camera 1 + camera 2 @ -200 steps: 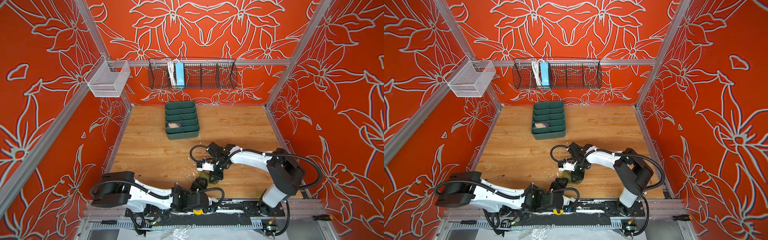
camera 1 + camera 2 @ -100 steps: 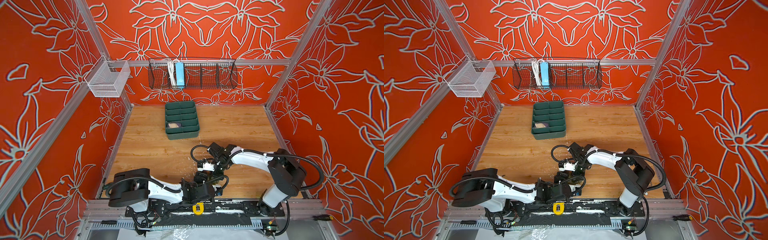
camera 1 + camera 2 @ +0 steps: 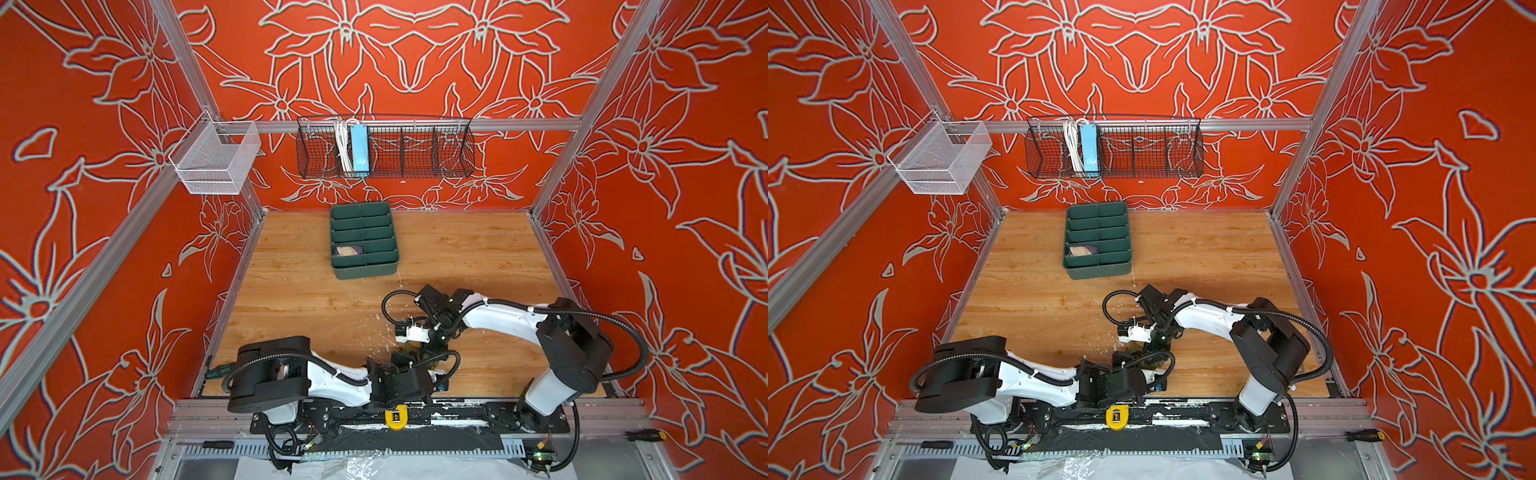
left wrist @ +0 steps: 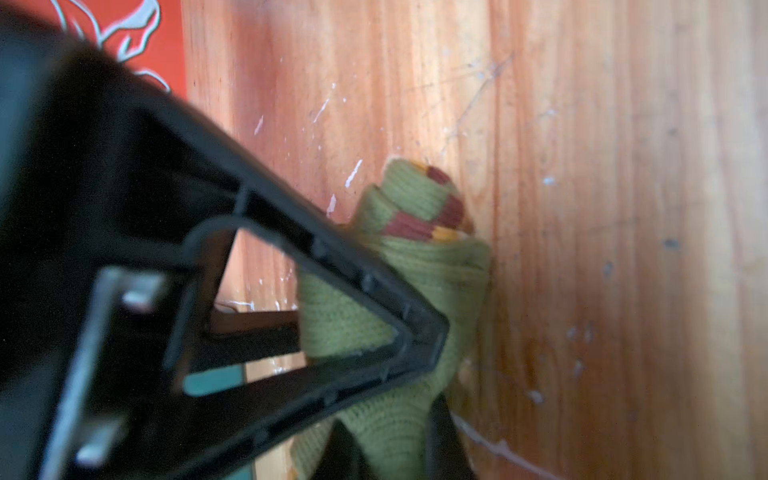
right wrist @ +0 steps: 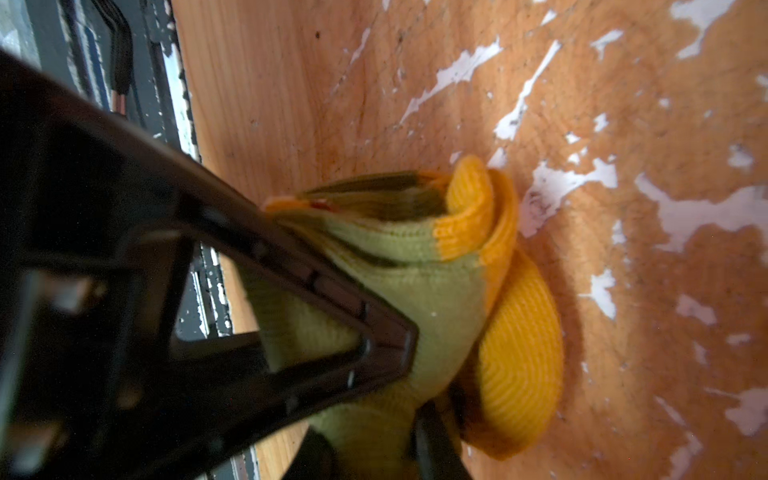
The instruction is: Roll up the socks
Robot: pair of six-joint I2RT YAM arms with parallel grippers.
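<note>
Sock bundle, double grip

Ribbed olive sock (image 5: 440,291) is lying loosely rolled on the scuffed wooden floor (image 3: 311,299) near the front rail, with the mustard toe curling at one end and the striped cuff at the other. Left gripper (image 4: 399,415) and right gripper (image 5: 399,407) are both pinching its knit, arms reaching low, wrists nearly meeting.

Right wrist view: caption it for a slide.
Right gripper shut on the part-rolled olive sock, mustard toe showing, on the scuffed wooden table.

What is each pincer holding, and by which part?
Both hold the rolled olive green sock: left pincer on the green knit near the striped cuff, right pincer on the green knit beside the mustard patch.
</note>
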